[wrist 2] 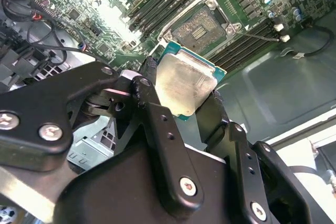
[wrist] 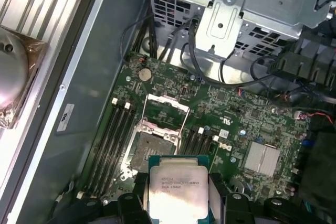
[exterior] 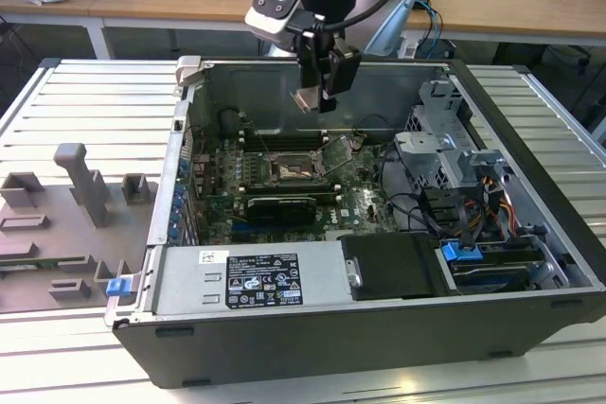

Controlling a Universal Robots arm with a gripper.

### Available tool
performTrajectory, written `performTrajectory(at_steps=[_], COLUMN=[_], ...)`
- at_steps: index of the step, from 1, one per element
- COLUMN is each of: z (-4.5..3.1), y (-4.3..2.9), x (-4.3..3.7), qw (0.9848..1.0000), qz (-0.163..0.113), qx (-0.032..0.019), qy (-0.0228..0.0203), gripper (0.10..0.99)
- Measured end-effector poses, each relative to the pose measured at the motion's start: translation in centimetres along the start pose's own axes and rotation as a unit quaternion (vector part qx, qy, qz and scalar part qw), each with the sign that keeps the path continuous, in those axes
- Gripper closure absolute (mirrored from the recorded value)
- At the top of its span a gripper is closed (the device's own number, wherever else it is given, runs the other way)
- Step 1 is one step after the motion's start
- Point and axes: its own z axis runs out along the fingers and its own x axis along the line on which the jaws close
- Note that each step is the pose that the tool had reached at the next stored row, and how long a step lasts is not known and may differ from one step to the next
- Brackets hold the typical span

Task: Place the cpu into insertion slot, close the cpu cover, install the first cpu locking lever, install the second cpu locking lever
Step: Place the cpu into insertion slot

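Second wrist view: I lose gripped edges of the pale silver-beige square cpu (wrist 2: 184,85) behind black metal fingers (wrist 2: 157,124); first wrist view's edge crops it.

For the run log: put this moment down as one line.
gripper: shut on chip | chip: held in the air over the board, not seated | socket: empty | cover: open
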Motion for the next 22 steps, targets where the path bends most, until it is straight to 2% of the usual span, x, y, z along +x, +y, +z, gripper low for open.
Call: performTrajectory(at_steps=[6, 22], z=[0.42, 0.99], y=[-0.01, -0.07], x=[0.05, 0.04], qw=[0.9996, 0.9995], qz=[0.027, 0.033], qx=[-0.0004, -0.0006], qy=[-0.0024, -0.003], gripper=[0.545, 0.545])
